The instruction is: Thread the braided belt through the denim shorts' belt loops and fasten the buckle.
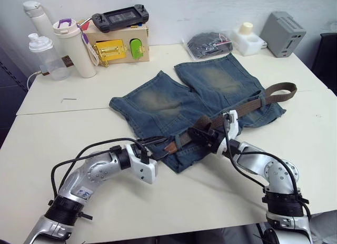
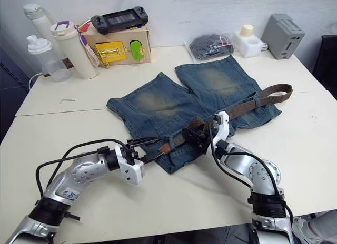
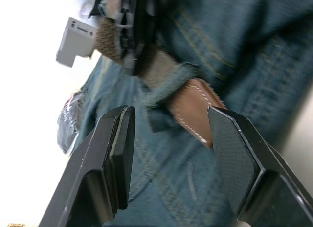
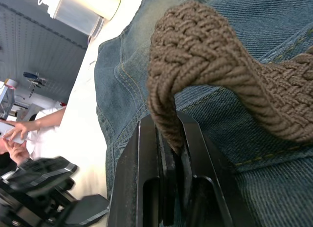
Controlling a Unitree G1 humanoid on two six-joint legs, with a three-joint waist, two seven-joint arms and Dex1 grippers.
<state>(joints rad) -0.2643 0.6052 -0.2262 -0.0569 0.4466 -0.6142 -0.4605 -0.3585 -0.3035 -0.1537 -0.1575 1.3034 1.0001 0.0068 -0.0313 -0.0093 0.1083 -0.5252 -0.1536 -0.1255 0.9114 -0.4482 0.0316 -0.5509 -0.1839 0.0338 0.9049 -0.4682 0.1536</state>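
Observation:
The denim shorts (image 1: 195, 97) lie flat on the table, waistband towards me. The braided belt (image 1: 263, 99) runs along the waistband from a curl at the far right. Its brown leather tip (image 3: 195, 109) pokes out of a belt loop (image 3: 168, 87). My left gripper (image 1: 164, 145) is open with that tip between its fingers (image 3: 117, 153), not clamped. A little further along the waistband, my right gripper (image 1: 199, 134) is shut on a raised fold of the belt (image 4: 205, 56). The buckle is hidden.
At the back left stand a wooden box (image 1: 118, 47) with a game controller (image 1: 120, 17) on it and bottles (image 1: 73, 47). A bagged dark bundle (image 1: 209, 44) and a grey device (image 1: 283, 33) sit at the back right. A person (image 4: 29, 124) is beside the table.

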